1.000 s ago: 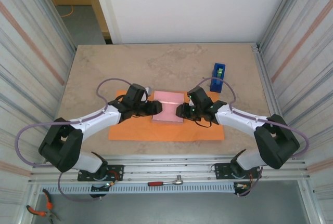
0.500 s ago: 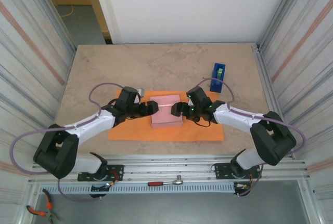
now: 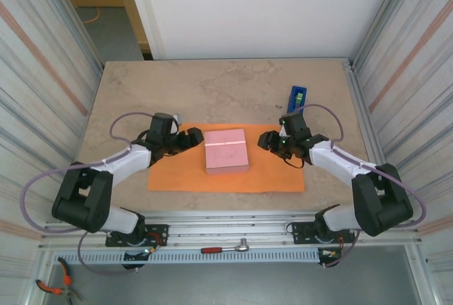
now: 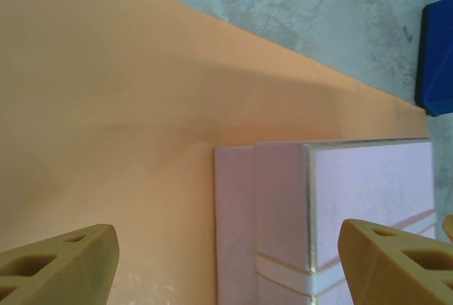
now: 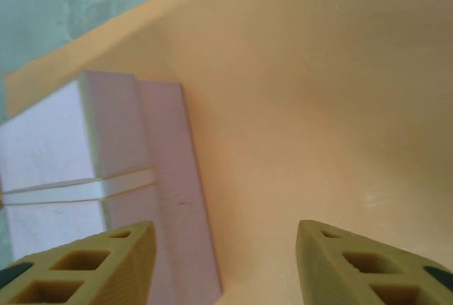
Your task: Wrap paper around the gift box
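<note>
I can read no text, number, brand or sign in any of my views. The green patch point(image 3: 300, 95) on the blue plastic tape dispenser point(image 3: 295, 105) is too small for me to read. The pale band point(image 5: 78, 190) across the small pale pink cardboard gift box point(image 4: 368, 177) bears no legible marking.

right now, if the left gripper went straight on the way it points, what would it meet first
Probably the gift box: it lies just ahead of the left gripper, whose jaws stand open, on the paper. Height above the sheet is unclear.
</note>
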Motion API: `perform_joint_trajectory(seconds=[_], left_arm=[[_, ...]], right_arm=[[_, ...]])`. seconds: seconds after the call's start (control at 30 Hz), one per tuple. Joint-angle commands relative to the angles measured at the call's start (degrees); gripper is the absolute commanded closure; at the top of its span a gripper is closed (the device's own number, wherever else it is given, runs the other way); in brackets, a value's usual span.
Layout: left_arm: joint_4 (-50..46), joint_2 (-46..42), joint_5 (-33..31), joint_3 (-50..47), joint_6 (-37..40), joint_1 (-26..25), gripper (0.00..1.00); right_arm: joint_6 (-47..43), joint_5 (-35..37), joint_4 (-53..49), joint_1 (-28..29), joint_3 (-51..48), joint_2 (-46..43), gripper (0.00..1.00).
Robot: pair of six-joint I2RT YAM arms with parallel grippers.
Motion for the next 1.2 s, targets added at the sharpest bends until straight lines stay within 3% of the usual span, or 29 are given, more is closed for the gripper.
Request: perform_joint_trajectory(seconds=[0.0,0.27,0.73,0.97,1.17], left_arm=[[3.26,2.50,0.68,-0.89,-0.81,0.58,0.19],[3.87,5.68,-0.05,-2.09,-1.42,3.95,0.19],[1.11,6.25,-1.05,-4.41,-0.11,15.14,0.19],[0.75,9.89,-1.39,-0.32,1.11,17.58,0.19],[-1.92,14.67,1.39,7.00,5.50,17.60,0.19]], right_arm=[[-2.84,-1.68,-0.53,-0.33,-0.61,2.63,0.53],[-4.09,-3.79,2.98,-0.14,-0.46,9.57,0.60],[-4.25,-3.90,5.69,2.27,7.58,21.91,0.59],[-5.18,-4.50,4.11,2.31,16.36,30.03,0.58],[-5.45,-5.80,2.95,1.35,19.71,31.42,0.57]])
